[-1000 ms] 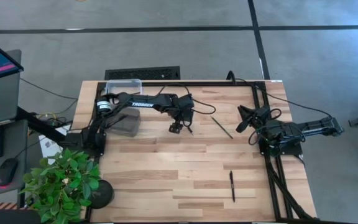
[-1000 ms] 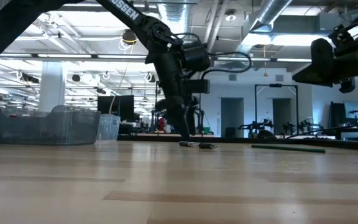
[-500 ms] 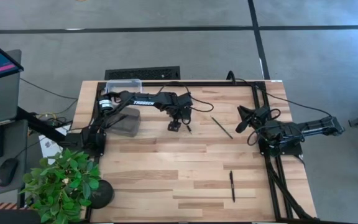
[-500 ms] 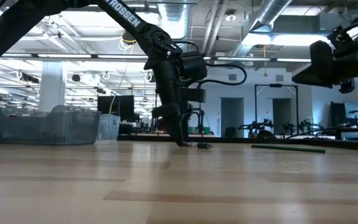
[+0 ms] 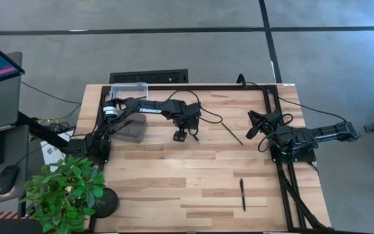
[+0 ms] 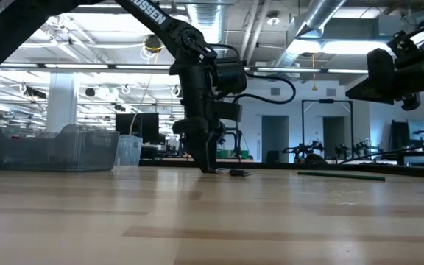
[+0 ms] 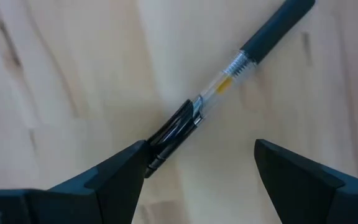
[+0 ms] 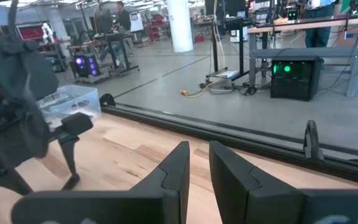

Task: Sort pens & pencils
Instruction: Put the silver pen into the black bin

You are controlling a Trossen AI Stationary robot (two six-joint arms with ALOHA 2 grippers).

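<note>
**Q:** Left hand (image 5: pixel 180 136) — what was it doing, and why held so low?

**A:** It pointed straight down at the surface (image 5: pixel 174 188), fingertips at or just above the wood, fingers spread apart. In the left wrist view a pen (image 7: pixel 229 74) lay on the boards slantwise, its clip end just beside one finger (image 7: pixel 114 174) and its dark grip end reaching away from the hand. Nothing was held. My judgement: the low, wide stance was there to bracket the pen so a squeeze could catch it.

**Q:** Was the pen squarely between the fingers?

**A:** Not squarely. Only the clip end sat near the gap, crowding one finger, and the barrel ran off at an angle. A squeeze there might pinch the tip or roll the pen away, so I'd guess a small shift along the barrel was wanted.

**Q:** Other things to sort?

**A:** A pencil (image 5: pixel 232 133) lay apart, on the side toward the right arm. A second pen (image 5: pixel 243 194) lay well off near the surface's front edge. A clear bin (image 5: pixel 127 91) stood back beyond the left arm, likely a drop place.

**Q:** And the right hand (image 5: pixel 254 126)?

**A:** It hung folded above the surface near its own base, fingers nearly together, holding nothing.
</note>
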